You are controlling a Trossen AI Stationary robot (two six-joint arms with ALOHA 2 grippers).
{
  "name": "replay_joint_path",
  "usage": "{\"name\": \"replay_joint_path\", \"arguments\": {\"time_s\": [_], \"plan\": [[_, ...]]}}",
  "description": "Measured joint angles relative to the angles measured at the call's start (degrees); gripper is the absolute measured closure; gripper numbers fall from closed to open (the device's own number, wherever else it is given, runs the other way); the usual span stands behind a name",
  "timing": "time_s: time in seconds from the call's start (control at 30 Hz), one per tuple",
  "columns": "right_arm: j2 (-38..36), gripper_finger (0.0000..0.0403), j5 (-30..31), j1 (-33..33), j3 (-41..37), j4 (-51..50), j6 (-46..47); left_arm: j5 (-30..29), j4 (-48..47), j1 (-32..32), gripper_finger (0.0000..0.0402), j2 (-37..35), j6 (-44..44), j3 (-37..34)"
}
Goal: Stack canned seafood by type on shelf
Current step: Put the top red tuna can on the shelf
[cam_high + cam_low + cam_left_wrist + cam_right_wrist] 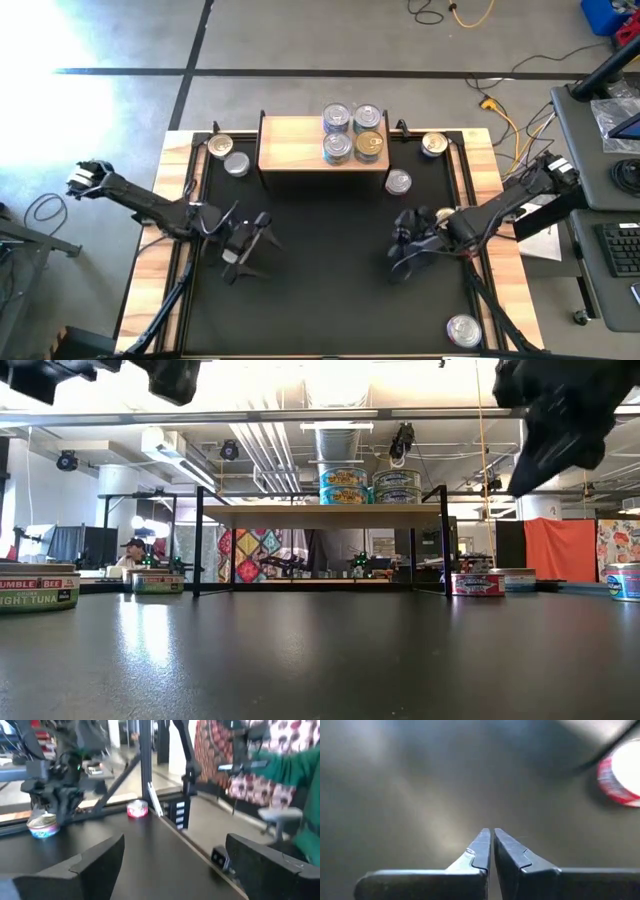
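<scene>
So the black table (330, 290) carries the shelf (290, 145) at twelve o'clock, with tins (352, 133) already stacked on its right half. Loose tins lie around: two (228, 156) at ten o'clock beside the shelf, a gold-lidded tin (433, 145) and a red-banded tin (398, 182) at two o'clock, and one (463, 330) at five o'clock. The left gripper (243, 250) hovers at eight o'clock, jaws apart and empty; the right gripper (408, 250) at four o'clock, jaws together, holds nothing. It looks like a pause between placements. Next, the right jaws must open, then descend over the red-banded tin.
</scene>
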Motion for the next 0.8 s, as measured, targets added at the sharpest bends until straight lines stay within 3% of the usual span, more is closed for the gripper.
{"name": "replay_joint_path", "arguments": {"time_s": [0.2, 0.37, 0.67, 0.8], "plan": [[0.33, 0.039, 9.37, -8.08, -5.51, -0.86, 6.69, -1.38, 12.88, -2.72, 0.007, 4.07, -5.68, -4.9], [0.74, 0.039, 6.49, -21.07, -10.52, 0.36, 6.58, -1.38, 13.09, -3.6, 0.007, 8.53, -7.88, -4.8], [0.74, 0.039, 0.89, -38.9, -13.67, 16.55, -12.73, -1.4, 13.77, -3.69, 0.007, 14.79, -5.28, -0.11], [0.74, 0.039, 0.45, -44.45, -14.6, 17.12, -16.0, -1.44, 10.69, -3.69, 0.007, 14.22, -3.17, 1.49]]}}
